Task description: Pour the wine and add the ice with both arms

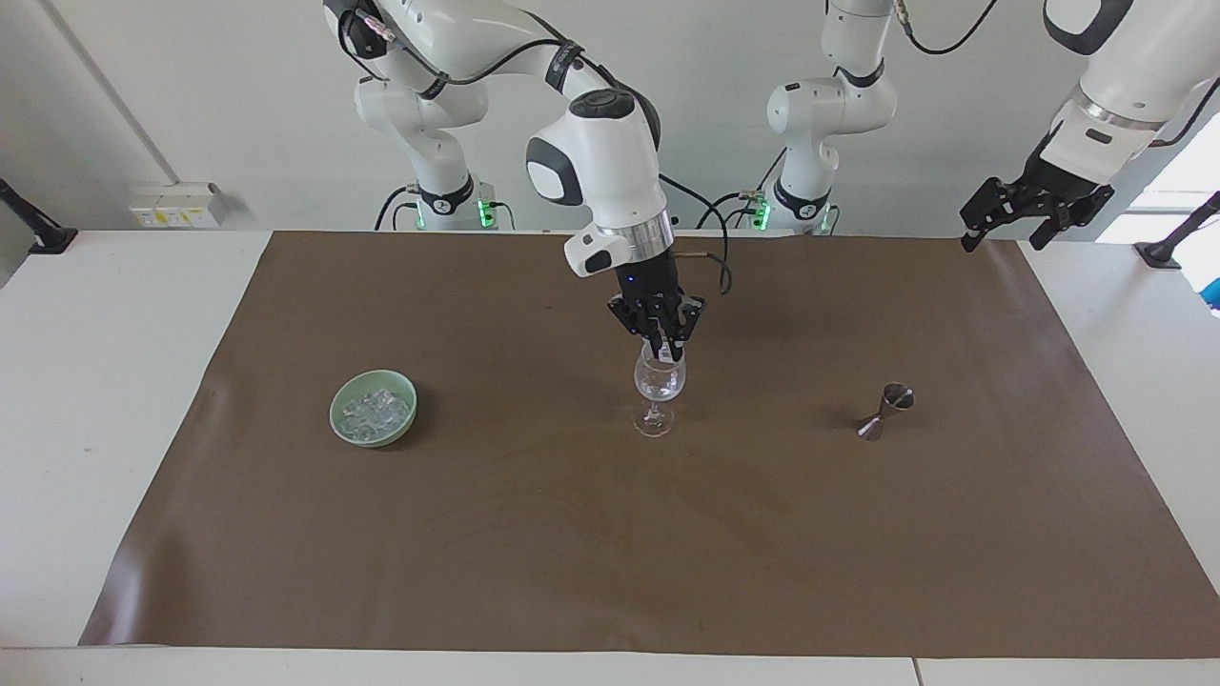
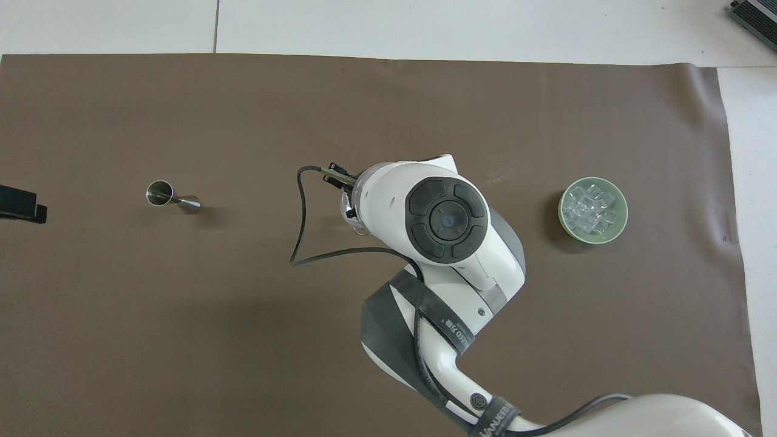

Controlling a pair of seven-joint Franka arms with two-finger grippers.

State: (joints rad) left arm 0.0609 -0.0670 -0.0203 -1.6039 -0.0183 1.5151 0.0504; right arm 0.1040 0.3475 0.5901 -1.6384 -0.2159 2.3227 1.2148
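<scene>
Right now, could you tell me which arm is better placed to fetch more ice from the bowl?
Right, probably: its hand hangs over the wine glass, with the ice bowl toward its end. The left hand waits raised over the mat's corner.
</scene>
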